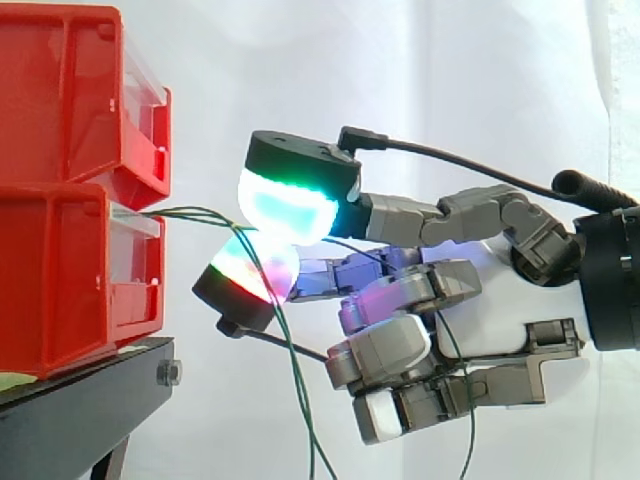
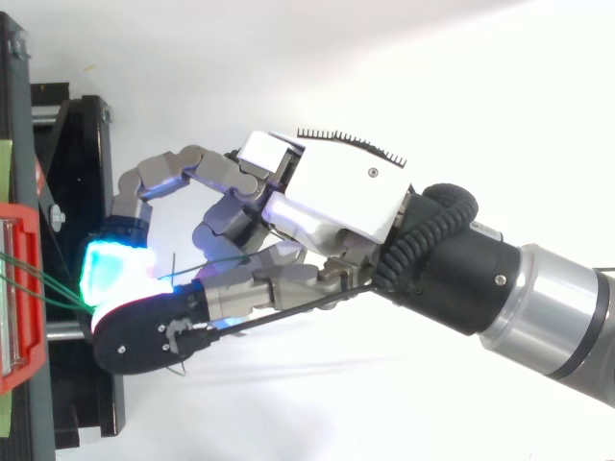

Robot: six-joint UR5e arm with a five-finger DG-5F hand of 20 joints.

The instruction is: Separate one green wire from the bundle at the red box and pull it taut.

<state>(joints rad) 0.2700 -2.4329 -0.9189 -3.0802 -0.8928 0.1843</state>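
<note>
Grey metal links and a white shell make up the hand [image 1: 490, 300], which reaches in from the right toward two stacked red bins [image 1: 60, 270]. Two of its fingertips [image 1: 288, 205], thick rounded pads capped in black and glowing cyan, green and red, are pressed together on thin green wire [image 1: 200, 213] just in front of the bins. The other fingers are folded in below. From above, the hand [image 2: 336, 197] comes in at a slant, its lit pads just beside the red rim [image 2: 29, 375].

The wire leaves the clear front [image 1: 135, 270] of the lower bin, close under the upper one, and runs nearly level across the short gap to the pinch. Past the pads it drops in loose strands toward the bottom edge. How many strands are caught between the pads cannot be told.

Both bins are glossy moulded plastic, boxy with ribbed sides and see-through front panels. They sit on a flat black stand [image 1: 80, 400] with a matte top and a silver bolt [image 1: 168, 374] in its edge. A plain white curtain [image 1: 450, 70], softly creased, hangs behind everything.
</note>
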